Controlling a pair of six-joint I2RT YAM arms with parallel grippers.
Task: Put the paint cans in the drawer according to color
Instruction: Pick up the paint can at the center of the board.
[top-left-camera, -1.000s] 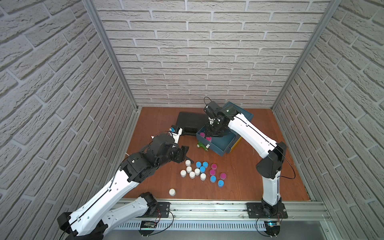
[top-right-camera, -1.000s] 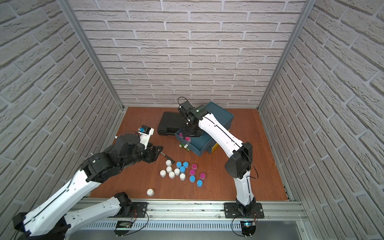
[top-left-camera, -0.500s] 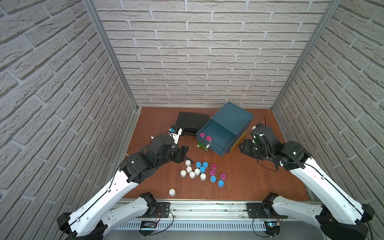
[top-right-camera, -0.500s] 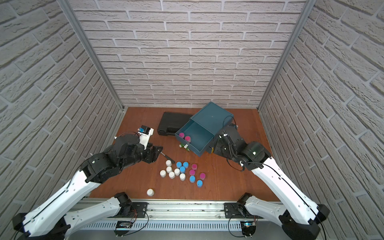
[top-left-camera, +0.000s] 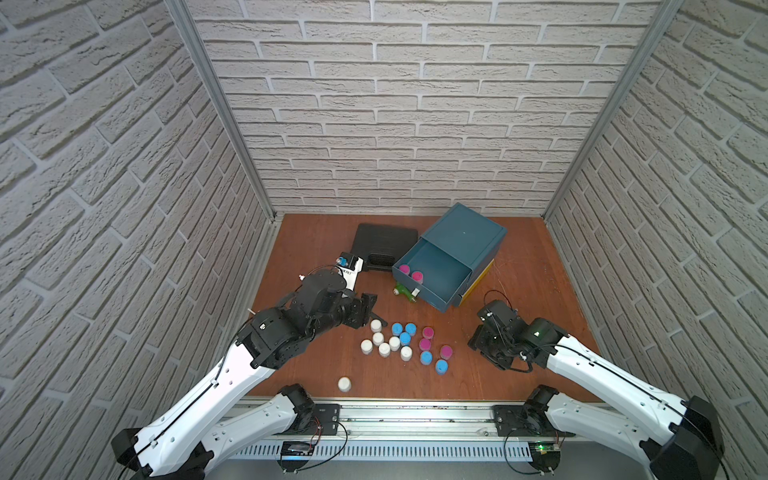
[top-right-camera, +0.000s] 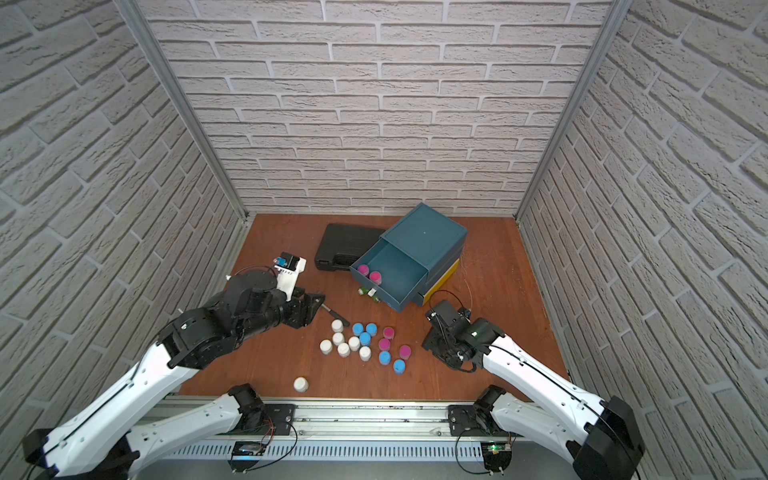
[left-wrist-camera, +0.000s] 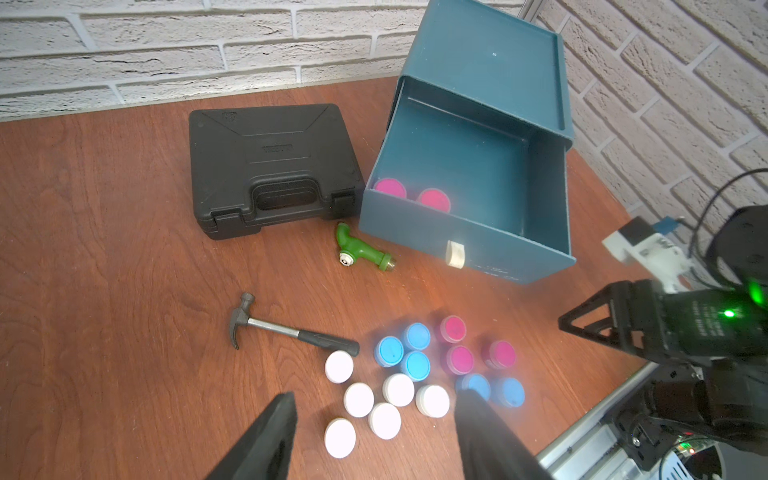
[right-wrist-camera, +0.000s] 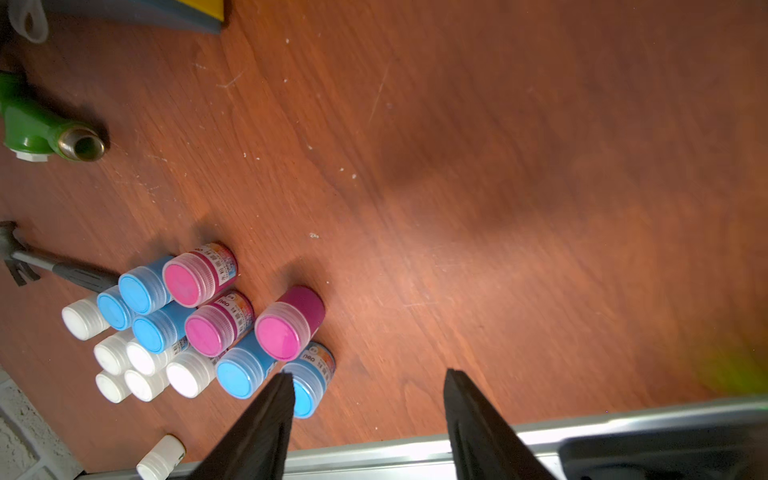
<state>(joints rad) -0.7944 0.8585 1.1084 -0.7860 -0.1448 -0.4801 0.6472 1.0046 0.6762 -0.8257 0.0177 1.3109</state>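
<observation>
Whitish brick walls (top-left-camera: 395, 124) enclose a reddish-brown tabletop (top-left-camera: 540, 270) bearing clustered paint cans (top-left-camera: 405, 338).

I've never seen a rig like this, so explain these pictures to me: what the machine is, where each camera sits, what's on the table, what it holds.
It is a two-armed robot: a left arm and a right arm, each ending in two-fingered jaws. Two pictures look down on the whole scene; two come from cameras on the wrists. On the wooden table stand white cans, blue cans and magenta cans of paint, near a hammer, a green tap, a black case and a blue box with its drawer pulled out, two more magenta cans inside. Both jaws are open and hold nothing.
</observation>
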